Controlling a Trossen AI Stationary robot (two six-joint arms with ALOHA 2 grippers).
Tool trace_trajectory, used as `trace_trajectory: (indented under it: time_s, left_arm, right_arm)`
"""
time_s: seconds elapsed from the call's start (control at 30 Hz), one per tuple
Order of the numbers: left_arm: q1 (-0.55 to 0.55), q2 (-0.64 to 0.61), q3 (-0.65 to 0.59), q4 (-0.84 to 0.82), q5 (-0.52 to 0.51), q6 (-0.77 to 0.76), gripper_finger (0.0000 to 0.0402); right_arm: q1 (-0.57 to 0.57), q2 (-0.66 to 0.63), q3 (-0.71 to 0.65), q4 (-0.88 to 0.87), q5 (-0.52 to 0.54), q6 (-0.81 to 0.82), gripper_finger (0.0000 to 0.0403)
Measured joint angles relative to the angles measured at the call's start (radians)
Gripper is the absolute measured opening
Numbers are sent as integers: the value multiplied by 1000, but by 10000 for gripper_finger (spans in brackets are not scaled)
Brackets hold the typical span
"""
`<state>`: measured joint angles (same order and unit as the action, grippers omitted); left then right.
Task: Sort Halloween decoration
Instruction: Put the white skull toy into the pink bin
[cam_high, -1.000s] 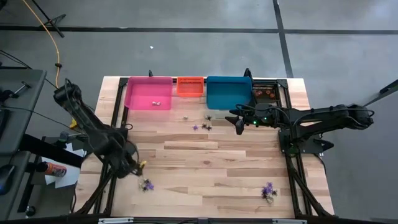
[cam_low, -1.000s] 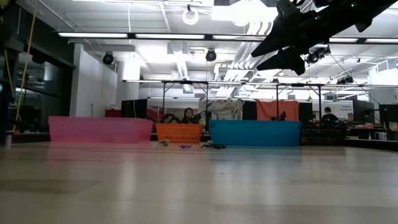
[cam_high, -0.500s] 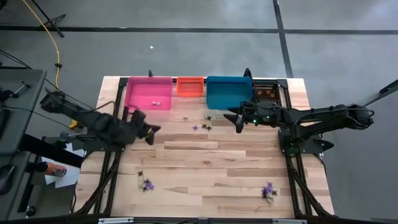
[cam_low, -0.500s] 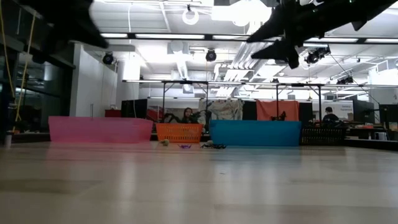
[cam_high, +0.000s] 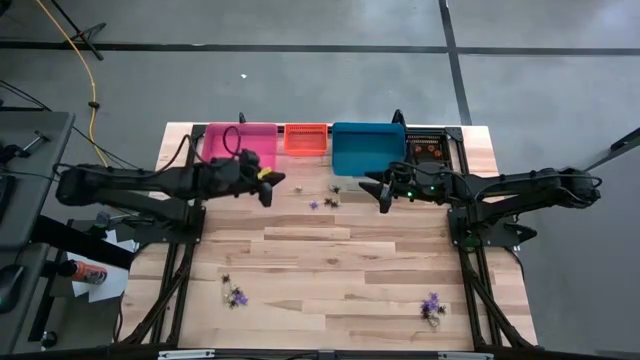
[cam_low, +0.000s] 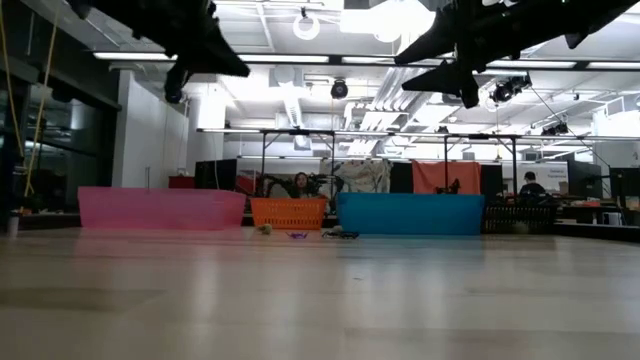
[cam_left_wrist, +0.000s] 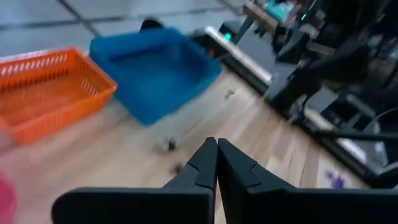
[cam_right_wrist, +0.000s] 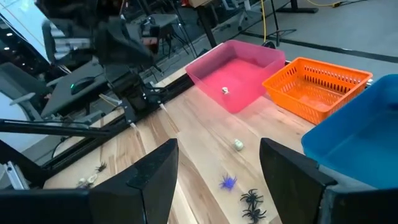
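Where right hand (cam_high: 384, 203) hovers, trinkets (cam_high: 324, 203) lie just beside.

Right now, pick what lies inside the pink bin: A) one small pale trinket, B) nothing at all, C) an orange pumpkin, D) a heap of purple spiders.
A: the right wrist view shows one small pale trinket on the floor of the pink bin, and in the high view the left arm hides that pale speck.
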<state>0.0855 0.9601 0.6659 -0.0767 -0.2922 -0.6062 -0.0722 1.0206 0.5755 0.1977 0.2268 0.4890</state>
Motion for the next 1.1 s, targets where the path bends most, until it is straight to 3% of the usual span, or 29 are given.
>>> trace_trajectory:
  time_s: [0.27, 0.33, 0.53, 0.67, 0.8, 1.1]
  left_arm:
    - [50, 4, 0, 75, 48, 35, 0]
    - [52, 4, 0, 76, 48, 35, 0]
    - [53, 4, 0, 74, 47, 35, 0]
    - [60, 4, 0, 73, 46, 39, 0]
    - [69, 4, 0, 72, 47, 41, 0]
    - [80, 4, 0, 72, 47, 42, 0]
  right_arm:
    - [0, -26, 6, -156, 0, 39, 220]
    - [0, -27, 54, -324, 18, 86, 220]
    - [-78, 20, 313, -1105, 101, 311, 220]
    - [-212, 53, 347, -1381, 105, 415, 220]
    - [-346, 55, 255, -1361, 85, 430, 220]
    - [-550, 55, -6, -1080, 102, 579, 220]
